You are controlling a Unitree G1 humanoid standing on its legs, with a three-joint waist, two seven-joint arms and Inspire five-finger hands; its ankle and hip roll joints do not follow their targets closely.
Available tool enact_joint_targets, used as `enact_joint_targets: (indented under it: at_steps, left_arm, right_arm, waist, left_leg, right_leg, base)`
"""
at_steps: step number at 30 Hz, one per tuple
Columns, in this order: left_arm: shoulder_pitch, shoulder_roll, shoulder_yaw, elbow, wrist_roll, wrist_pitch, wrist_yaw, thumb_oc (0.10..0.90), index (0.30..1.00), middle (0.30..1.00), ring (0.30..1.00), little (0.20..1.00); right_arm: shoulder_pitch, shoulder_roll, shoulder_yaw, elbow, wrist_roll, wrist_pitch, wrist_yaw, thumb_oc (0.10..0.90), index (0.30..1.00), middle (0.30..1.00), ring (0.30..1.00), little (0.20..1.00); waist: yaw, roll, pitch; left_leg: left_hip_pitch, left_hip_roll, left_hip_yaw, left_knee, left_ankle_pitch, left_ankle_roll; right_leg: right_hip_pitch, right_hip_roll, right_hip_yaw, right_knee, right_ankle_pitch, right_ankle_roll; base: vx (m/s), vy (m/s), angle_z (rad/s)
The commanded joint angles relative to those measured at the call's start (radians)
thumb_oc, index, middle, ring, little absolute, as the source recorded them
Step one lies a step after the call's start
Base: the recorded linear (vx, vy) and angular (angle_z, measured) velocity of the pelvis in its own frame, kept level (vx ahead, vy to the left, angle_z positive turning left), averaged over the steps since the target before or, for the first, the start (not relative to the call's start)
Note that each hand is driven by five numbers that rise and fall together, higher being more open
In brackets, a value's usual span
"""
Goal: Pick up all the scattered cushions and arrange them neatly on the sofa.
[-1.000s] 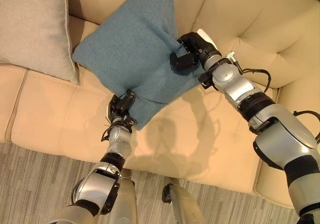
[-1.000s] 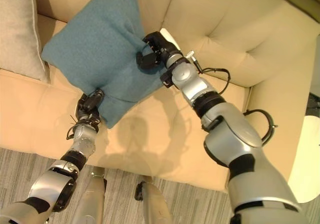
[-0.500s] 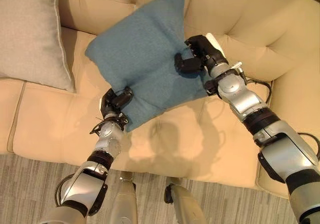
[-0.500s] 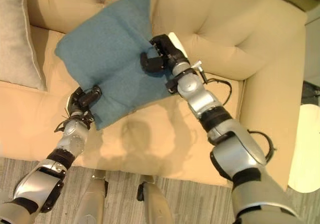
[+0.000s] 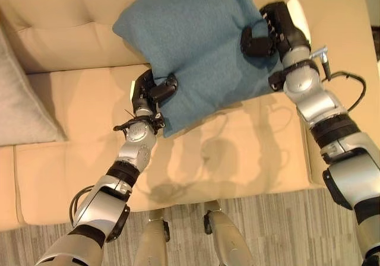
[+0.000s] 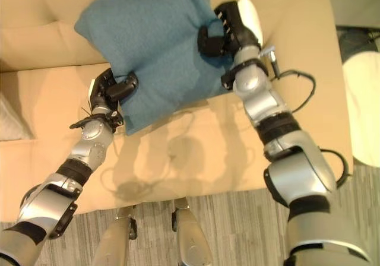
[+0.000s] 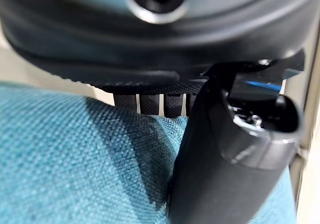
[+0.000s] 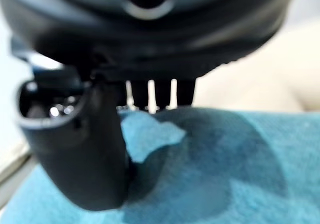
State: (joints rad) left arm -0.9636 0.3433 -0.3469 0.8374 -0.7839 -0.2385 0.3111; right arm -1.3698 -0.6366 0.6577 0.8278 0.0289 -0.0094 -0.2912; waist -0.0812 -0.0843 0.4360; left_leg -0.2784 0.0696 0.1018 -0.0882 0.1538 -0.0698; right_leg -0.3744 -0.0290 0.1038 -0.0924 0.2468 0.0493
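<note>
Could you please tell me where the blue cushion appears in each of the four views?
Left eye view: blue cushion, upper middle, in front of the sofa back.
Right eye view: upper middle, a little further left.
Left wrist view: blue cloth past the thumb.
Right wrist view: blue cloth under the thumb.
Shared landmark: left hand and right hand pinching opposite edges.

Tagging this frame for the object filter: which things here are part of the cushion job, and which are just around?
Part of the job:
- teal cushion, pinched by the left hand and the right hand, held up in front of the backrest
- beige sofa, where it goes
- grey cushion, at the sofa's left edge

Just around:
- striped floor
</note>
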Motion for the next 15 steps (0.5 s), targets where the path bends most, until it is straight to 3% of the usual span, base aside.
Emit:
enact_joint_targets:
  at_steps: [1,3,6,9,12,15]
  left_arm:
    - [-0.282,0.045,0.019,-0.137,0.065,-0.222,0.044,0.4,0.3,0.3,0.3,0.3]
    - [-0.292,0.044,0.032,-0.141,0.055,-0.229,0.047,0.4,0.3,0.3,0.3,0.3]
    - [-0.336,0.062,0.054,-0.157,0.051,-0.251,0.079,0.4,0.3,0.3,0.3,0.3]
    - [-0.426,0.109,0.038,-0.162,0.074,-0.266,0.112,0.4,0.3,0.3,0.3,0.3]
    - [-0.523,0.161,0.017,-0.092,0.176,-0.249,0.176,0.4,0.3,0.3,0.3,0.3]
    - [-0.595,0.166,-0.044,0.07,0.255,-0.199,0.202,0.4,0.3,0.3,0.3,0.3]
  right_arm:
    - [-0.236,0.017,-0.006,-0.038,-0.118,-0.061,-0.155,0.4,0.3,0.3,0.3,0.3]
    - [-0.247,0.024,-0.007,-0.038,-0.125,-0.062,-0.17,0.4,0.3,0.3,0.3,0.3]
    - [-0.309,-0.031,0.057,-0.039,-0.243,-0.014,-0.185,0.4,0.3,0.3,0.3,0.3]
    - [-0.362,-0.058,0.068,-0.052,-0.276,0.001,-0.254,0.4,0.3,0.3,0.3,0.3]
    - [-0.372,-0.08,0.059,-0.011,-0.287,0.006,-0.29,0.4,0.3,0.3,0.3,0.3]
    - [-0.394,-0.079,0.16,0.115,-0.335,0.0,-0.307,0.4,0.3,0.3,0.3,0.3]
  waist:
    - [-0.009,0.037,-0.123]
    - [-0.01,0.04,-0.127]
    - [-0.022,0.049,-0.116]
    - [-0.031,0.057,-0.109]
    - [-0.032,0.067,-0.111]
    - [-0.019,0.077,-0.094]
  left_leg:
    - [-0.032,0.091,-0.018,0.001,-0.043,-0.064]
    - [-0.044,0.095,-0.016,0.001,-0.037,-0.066]
    - [-0.064,0.097,-0.018,0.001,-0.031,-0.073]
    - [-0.115,0.095,-0.019,0.001,-0.021,-0.085]
    - [-0.177,0.086,-0.024,0.001,-0.018,-0.092]
    - [-0.215,0.074,-0.03,0.001,-0.004,-0.099]
  right_leg:
    - [0.003,-0.002,-0.013,0.154,-0.232,0.105]
    - [-0.008,0.0,-0.011,0.151,-0.226,0.104]
    - [-0.038,0.004,-0.019,0.165,-0.233,0.105]
    - [-0.08,0.002,-0.022,0.155,-0.21,0.113]
    - [-0.125,-0.005,-0.035,0.125,-0.189,0.124]
    - [-0.149,-0.011,-0.042,0.106,-0.173,0.132]
  base:
    - [0.03,-0.044,-0.32]
    - [0.02,-0.043,-0.25]
    - [0.01,-0.037,-0.14]
    - [-0.02,-0.031,-0.01]
    - [-0.04,-0.051,0.04]
    - [-0.06,-0.023,0.02]
